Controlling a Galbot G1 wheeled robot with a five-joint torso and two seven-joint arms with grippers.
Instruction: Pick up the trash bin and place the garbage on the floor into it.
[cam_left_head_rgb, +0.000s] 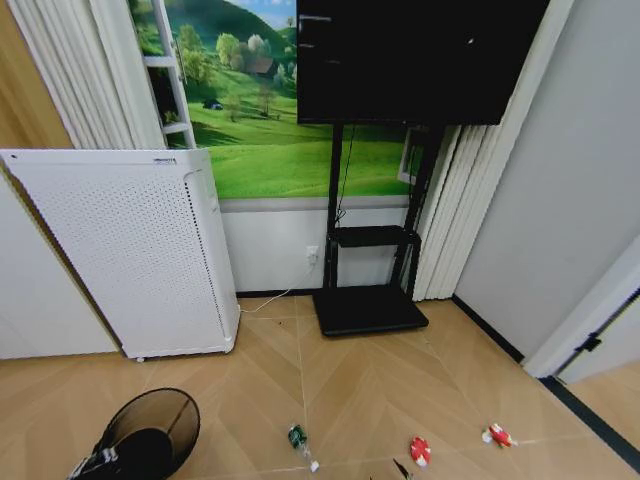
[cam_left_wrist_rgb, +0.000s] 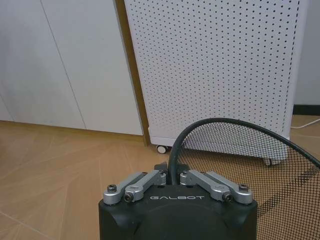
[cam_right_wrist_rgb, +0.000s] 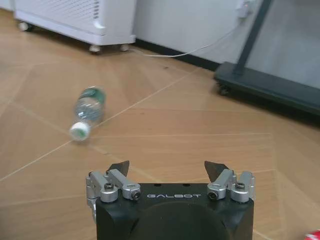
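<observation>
The black wire-mesh trash bin sits low at the left, tilted so its mouth faces me. My left gripper is shut on its rim and also shows at the bin's near edge. Garbage lies on the parquet floor: a clear bottle with a green label and two red-and-white wrappers. My right gripper hovers open above the floor with nothing between its fingers. The bottle lies some way beyond it, and a red wrapper's edge shows beside it.
A tall white perforated air purifier stands on casters behind the bin, close to it. A black TV stand base sits against the back wall, with a white cable on the floor. A grey wall and door frame close the right side.
</observation>
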